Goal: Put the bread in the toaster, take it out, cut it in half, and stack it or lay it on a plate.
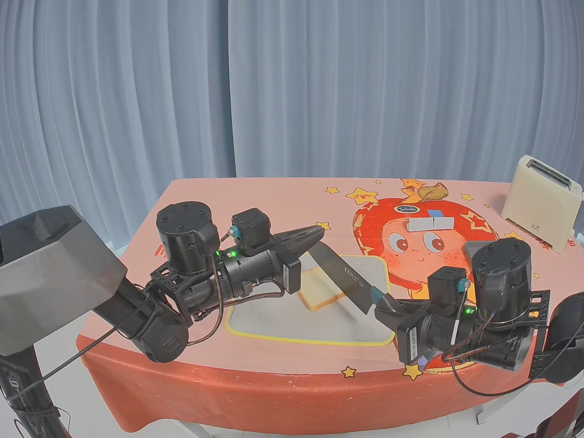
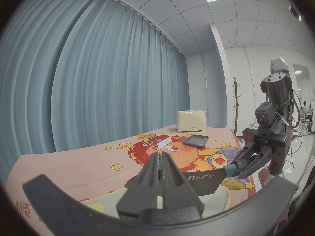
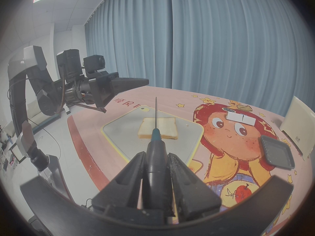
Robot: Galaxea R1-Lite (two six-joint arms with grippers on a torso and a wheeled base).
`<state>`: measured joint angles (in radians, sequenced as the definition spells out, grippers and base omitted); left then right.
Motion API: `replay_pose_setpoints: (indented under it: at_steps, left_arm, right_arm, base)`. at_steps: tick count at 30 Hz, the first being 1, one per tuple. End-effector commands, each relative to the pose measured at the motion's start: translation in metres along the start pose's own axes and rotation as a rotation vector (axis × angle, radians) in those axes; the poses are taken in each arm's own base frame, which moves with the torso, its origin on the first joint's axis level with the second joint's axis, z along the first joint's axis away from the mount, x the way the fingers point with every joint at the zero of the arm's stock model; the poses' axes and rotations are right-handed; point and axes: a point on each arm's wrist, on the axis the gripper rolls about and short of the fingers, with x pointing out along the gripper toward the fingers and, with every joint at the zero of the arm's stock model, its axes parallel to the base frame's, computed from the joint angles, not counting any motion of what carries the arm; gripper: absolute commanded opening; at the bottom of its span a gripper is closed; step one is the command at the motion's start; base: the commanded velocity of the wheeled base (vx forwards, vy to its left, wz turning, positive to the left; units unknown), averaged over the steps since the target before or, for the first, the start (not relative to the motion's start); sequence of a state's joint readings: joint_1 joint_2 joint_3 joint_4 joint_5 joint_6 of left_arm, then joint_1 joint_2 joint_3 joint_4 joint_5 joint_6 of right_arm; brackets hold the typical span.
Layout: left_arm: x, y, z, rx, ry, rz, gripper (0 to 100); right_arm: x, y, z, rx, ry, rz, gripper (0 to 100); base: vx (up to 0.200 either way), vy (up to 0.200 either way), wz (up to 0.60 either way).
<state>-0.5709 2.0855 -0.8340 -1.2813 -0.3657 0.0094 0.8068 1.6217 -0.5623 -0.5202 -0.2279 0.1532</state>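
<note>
**Knife hanging over the bread slice**

The right tool [image 1: 386, 306] is clamping its fingers on the knife [image 1: 344, 272] handle. The blade is slanting up across the bread [image 1: 316, 292], which is lying flat on the cutting board [image 1: 286, 323]. The left tool [image 1: 313, 233] is hovering pressed shut and empty beside the blade tip. The right wrist view is showing the blade edge-on over the slice, and a dark tray [image 3: 277, 152] near the toaster [image 1: 541, 202]. In the head view the right arm is covering most of that tray.
</note>
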Motion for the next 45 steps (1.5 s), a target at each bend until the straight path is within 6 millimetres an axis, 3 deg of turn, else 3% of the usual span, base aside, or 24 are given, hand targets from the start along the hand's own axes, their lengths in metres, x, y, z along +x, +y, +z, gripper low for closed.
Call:
replay_pose_setpoints:
  at_steps: [1,19,45]
  left_arm:
    - [0.001,-0.001,0.000,-0.001,0.005,-0.002,0]
    - [0.022,0.010,0.015,0.024,0.078,0.001,0]
    - [0.034,0.015,-0.007,0.034,0.146,0.008,0]
  right_arm:
    - [-0.001,0.000,0.001,0.002,-0.007,0.000,0]
    - [0.001,0.001,-0.002,-0.004,0.007,0.003,0]
    - [0.008,0.003,-0.001,-0.006,0.013,0.000,0]
  base:
    - [0.000,0.000,0.00]
    - [0.000,0.000,0.00]
    - [0.000,0.000,0.00]
